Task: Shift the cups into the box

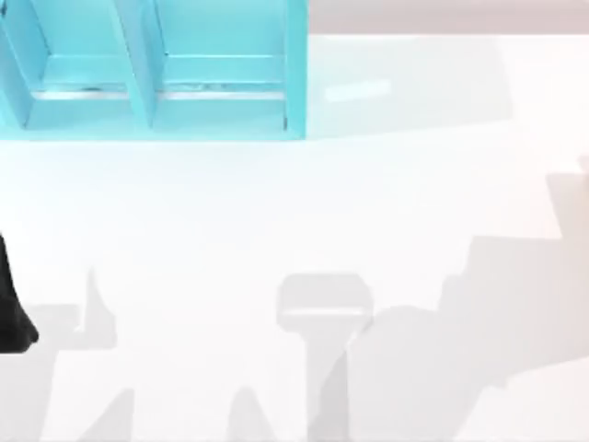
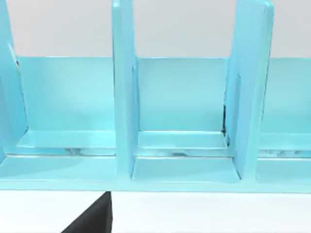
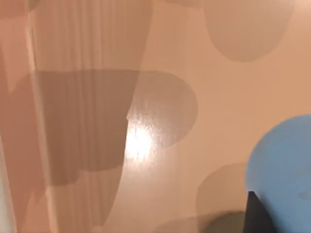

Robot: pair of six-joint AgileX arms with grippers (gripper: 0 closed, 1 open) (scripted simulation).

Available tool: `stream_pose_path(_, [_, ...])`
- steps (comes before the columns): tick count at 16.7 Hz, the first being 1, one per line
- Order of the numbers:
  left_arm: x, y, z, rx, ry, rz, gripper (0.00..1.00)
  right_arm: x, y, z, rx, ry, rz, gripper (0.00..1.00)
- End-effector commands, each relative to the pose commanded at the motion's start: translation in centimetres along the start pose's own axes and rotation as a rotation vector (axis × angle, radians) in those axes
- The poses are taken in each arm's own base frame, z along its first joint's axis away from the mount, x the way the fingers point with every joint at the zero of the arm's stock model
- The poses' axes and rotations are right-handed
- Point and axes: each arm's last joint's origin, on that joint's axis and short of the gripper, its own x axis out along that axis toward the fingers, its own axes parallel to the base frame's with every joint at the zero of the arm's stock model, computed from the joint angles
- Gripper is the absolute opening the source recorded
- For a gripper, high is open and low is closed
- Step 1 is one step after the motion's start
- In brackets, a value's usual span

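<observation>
Your box (image 1: 152, 69) sits at the bench's (image 1: 294, 230) far left with its compartments facing the arms, ready for loading. The left arm (image 1: 11, 308) hangs at the bench's left edge, its wrist looking straight into those compartments. From the right wrist you see the blue cup (image 3: 286, 170) close by, an olive-grey shape just beside it. I cannot tell either tool's state.
</observation>
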Motion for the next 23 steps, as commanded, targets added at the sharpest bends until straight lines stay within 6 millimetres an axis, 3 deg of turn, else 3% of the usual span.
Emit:
stream_pose_path(2, [0.0, 0.0, 0.0, 0.0, 0.0, 0.0, 1.0, 0.92, -0.08, -0.16, 0.0, 0.002, 0.003, 0.0])
stream_pose_path(6, [0.0, 0.0, 0.0, 0.0, 0.0, 0.0, 1.0, 0.97, -0.09, -0.16, 0.0, 0.002, 0.004, 0.0])
stream_pose_path(19, [0.0, 0.0, 0.0, 0.0, 0.0, 0.0, 1.0, 0.97, -0.09, -0.16, 0.0, 0.002, 0.004, 0.98])
stream_pose_path(23, [0.0, 0.0, 0.0, 0.0, 0.0, 0.0, 1.0, 0.97, -0.09, -0.16, 0.0, 0.002, 0.004, 1.0])
